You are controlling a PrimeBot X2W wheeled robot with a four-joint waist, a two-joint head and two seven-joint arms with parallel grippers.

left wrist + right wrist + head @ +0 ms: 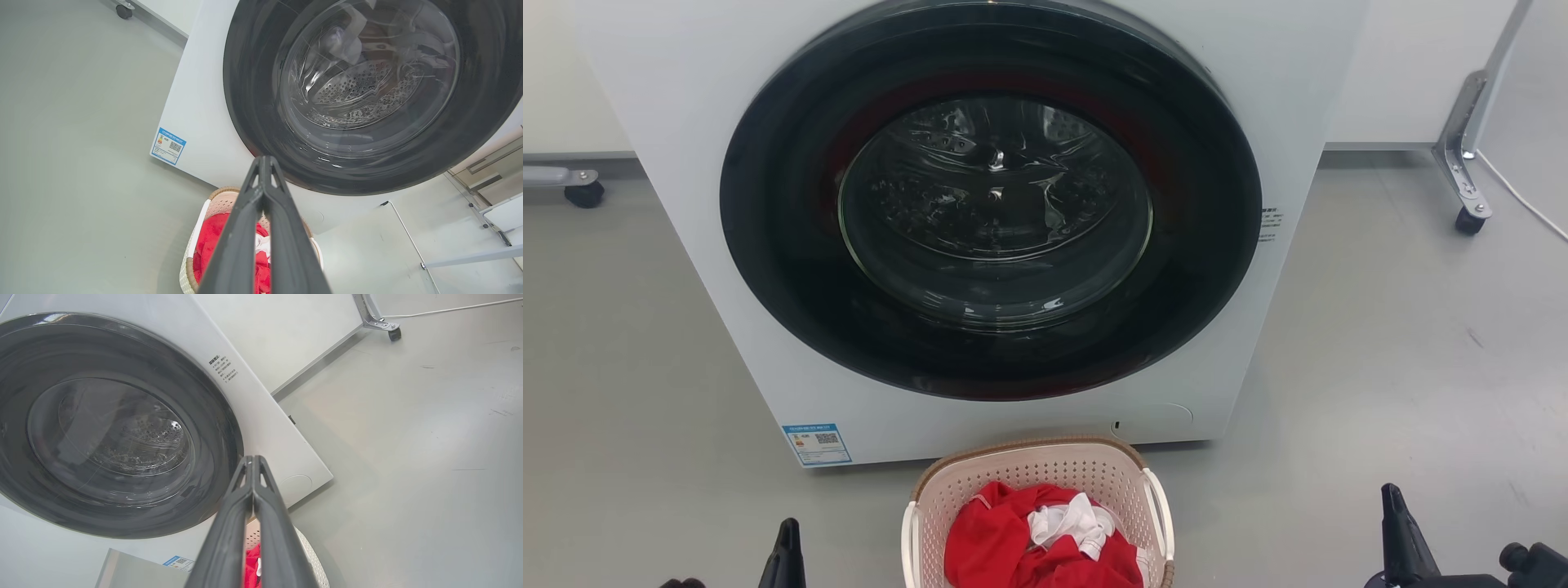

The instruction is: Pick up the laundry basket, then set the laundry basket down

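Left pincer [264,161] tip-to-tip — grey floor [1380,367]; washer [670,122]

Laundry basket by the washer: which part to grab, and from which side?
Take the laundry basket by its two white side handles: left handle with the left pincer, right handle with the right pincer, each from its outer side. It sits upright, a handle on each side; red clothes fill the middle. Both pincers are shut, so open first.

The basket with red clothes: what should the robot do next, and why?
Probably open both grippers and move them in toward the white handles of the laundry basket. The left gripper and right gripper are shut and sit wide of it, touching nothing, while it stands on the floor.
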